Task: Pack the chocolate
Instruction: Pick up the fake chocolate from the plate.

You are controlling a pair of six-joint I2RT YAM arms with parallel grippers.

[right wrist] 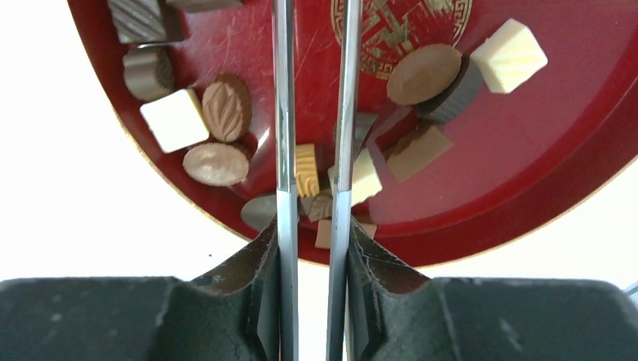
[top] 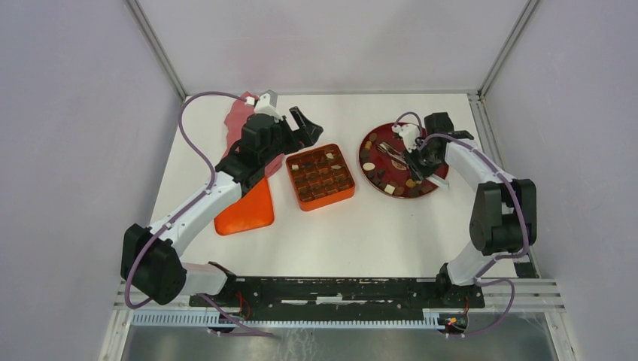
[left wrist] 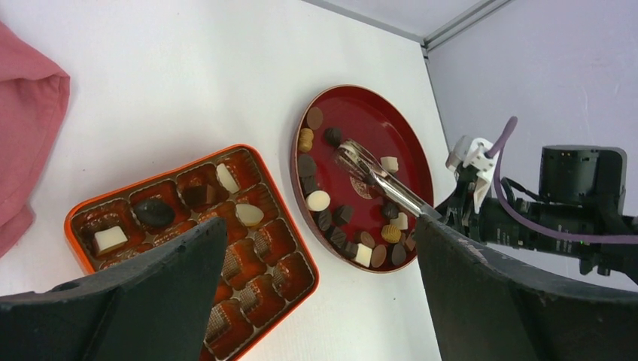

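- Right wrist view: the chocolate (right wrist: pixel 425 73) lies mostly on the dark red plate (right wrist: pixel 527 150). Dark brown, light brown and cream-white pieces are scattered loosely around the plate's gold emblem and along its rim.
- Left wrist view: you will find further pieces seated singly in compartments of the orange box (top: pixel 329 201), among them a white block, a dark round piece and two cream ovals.
- The right tool (right wrist: pixel 312 248) is clenched on a pair of metal tongs (right wrist: pixel 284 113), with both steel arms pressed between its fingers and running close together out over the plate.
- The tong tips sit over the middle of the plate. You cannot tell whether they nip a piece.
- The left tool (left wrist: pixel 320 224) is released, with its fingers spread wide and nothing between them. It hangs above the tabletop (top: pixel 376 233) near the box's far edge.
- The box stands near the plate on its left, not touching it.
- An orange lid (top: pixel 244 214) lies left of the box, partly under the left arm, with a pink cloth (top: pixel 239 120) beyond it.
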